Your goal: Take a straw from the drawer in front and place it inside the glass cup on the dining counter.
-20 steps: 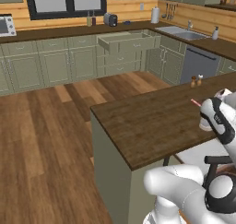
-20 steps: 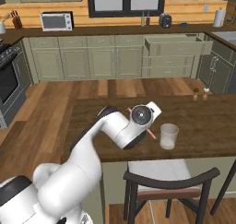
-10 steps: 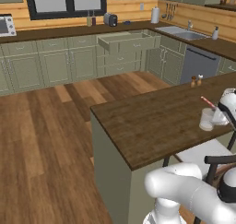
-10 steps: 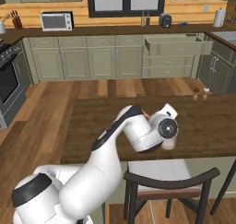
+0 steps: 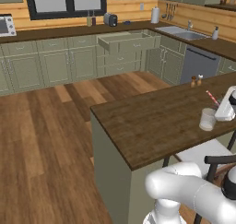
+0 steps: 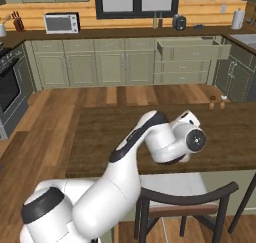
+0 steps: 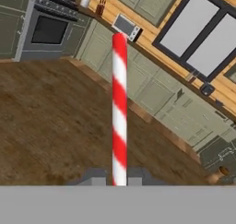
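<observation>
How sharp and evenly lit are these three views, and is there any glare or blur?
Left base view: flat, even light, no glare; the glass cup is soft-edged. Right base view: equally even, the arm casts little shadow on the dining counter. Hand view: the straw is crisp, the background kitchen slightly soft.

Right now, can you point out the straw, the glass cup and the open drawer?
straw [image 7: 119,112]: hand view, middle of its red-and-white shaft.
glass cup [image 5: 207,119]: left base view, its side wall.
drawer [image 6: 189,52]: right base view, its panelled front.
</observation>
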Tool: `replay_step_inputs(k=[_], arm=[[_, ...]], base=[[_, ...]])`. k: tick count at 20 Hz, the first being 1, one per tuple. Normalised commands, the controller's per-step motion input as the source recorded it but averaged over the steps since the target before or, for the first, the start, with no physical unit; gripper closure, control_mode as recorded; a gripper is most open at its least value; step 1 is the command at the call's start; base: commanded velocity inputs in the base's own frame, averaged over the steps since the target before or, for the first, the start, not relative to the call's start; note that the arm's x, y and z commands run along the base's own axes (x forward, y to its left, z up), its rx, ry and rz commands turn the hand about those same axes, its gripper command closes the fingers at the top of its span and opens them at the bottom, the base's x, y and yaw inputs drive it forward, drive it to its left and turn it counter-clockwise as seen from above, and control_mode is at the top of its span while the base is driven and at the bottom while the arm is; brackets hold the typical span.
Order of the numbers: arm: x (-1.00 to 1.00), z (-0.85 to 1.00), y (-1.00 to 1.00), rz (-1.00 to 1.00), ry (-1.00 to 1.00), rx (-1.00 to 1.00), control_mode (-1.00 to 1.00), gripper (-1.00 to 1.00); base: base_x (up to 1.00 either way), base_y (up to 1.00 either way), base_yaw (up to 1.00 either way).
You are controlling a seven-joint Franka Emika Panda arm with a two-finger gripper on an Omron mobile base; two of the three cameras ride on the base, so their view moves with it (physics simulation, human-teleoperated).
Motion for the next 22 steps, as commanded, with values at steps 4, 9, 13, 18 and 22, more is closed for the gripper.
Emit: replay_step_inputs(k=[4,9,13,18,22], arm=[[0.18,0.07,-0.11,0.00,-0.01,0.16,-1.00,1.00],[0.18,0.01,-0.13,0.00,-0.02,0.13,-1.00,1.00],[0.24,0.00,-0.12,0.01,-0.04,0.12,-1.00,1.00],[0.11,0.00,-0.29,0.10,-0.07,0.10,-1.00,1.00],[0.01,0.00,-0.58,0.19,-0.02,0.12,-1.00,1.00]], base=[[0.00,0.00,0.00],[0.00,0.00,0.00],[0.00,0.00,0.00],[0.00,0.00,0.00],[0.00,0.00,0.00]])
